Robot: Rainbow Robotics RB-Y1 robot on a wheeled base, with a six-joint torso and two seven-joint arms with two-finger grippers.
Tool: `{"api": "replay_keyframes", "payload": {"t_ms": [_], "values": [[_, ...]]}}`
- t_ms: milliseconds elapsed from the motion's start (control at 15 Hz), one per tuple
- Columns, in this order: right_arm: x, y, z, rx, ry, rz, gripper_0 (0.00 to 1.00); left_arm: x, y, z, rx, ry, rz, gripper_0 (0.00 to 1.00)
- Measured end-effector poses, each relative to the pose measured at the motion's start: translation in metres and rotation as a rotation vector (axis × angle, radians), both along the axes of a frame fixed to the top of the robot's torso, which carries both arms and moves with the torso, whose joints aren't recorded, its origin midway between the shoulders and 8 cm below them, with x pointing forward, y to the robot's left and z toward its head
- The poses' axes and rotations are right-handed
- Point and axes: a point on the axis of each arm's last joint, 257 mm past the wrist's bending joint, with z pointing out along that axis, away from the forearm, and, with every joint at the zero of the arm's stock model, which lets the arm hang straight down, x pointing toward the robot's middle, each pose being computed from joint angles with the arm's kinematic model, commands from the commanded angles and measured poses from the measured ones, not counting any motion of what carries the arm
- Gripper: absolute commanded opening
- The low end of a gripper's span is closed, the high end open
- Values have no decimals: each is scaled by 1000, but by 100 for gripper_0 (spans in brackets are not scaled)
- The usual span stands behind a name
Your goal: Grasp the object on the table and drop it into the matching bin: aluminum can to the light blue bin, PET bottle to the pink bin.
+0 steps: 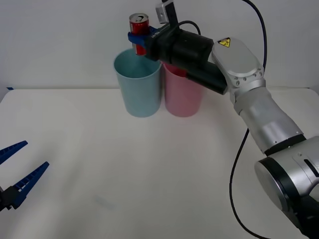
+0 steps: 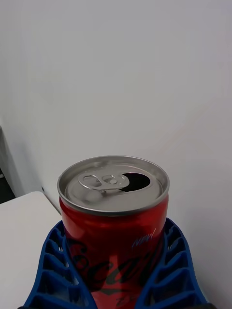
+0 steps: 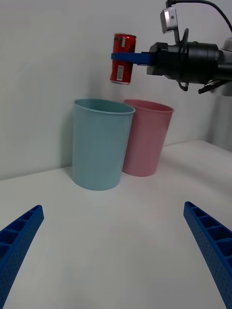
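Front view: the right gripper (image 1: 141,39), at upper centre of the frame, clamps its blue ribbed fingers around the aluminum can (image 1: 139,26), a small red cylinder with a silver top, held upright in the air above the open mouth of the light blue bin (image 1: 137,84); the bin is a smooth, slightly tapered plastic cylinder; the pink bin (image 1: 182,94), of the same shape, stands just beside it to the right, its rim partly hidden behind the black wrist housing of the right arm; both bins rest on the plain white table (image 1: 149,169); a black cable runs along the silver arm at right; the left gripper (image 1: 15,169) hovers at lower left, well above the table, fingers spread apart and holding nothing. Right wrist view: the can's silver lid shows a pull-tab and an open drinking hole; black lettering marks its red side; ribbed fingers (image 2: 50,270) press both flanks. Left wrist view: the can hangs above the blue bin, well clear of its rim.
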Motion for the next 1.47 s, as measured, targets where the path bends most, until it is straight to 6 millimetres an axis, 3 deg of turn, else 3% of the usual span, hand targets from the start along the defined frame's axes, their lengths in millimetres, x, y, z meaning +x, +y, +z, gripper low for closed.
{"api": "replay_keyframes", "payload": {"t_ms": [267,533,667,733,800,1467], "values": [[15,8,1,4,4,-55,0,0,0,0,0,0,0,100],[14,13,1,8,5,-55,0,0,0,0,0,0,0,100],[13,13,0,7,5,-54,8,0,0,0,0,0,0,100],[14,13,0,7,5,-55,79,0,0,0,0,0,0,100],[14,13,0,8,5,-56,100,0,0,0,0,0,0,100],[14,11,2,16,-4,-56,100,0,0,0,0,0,0,100]]}}
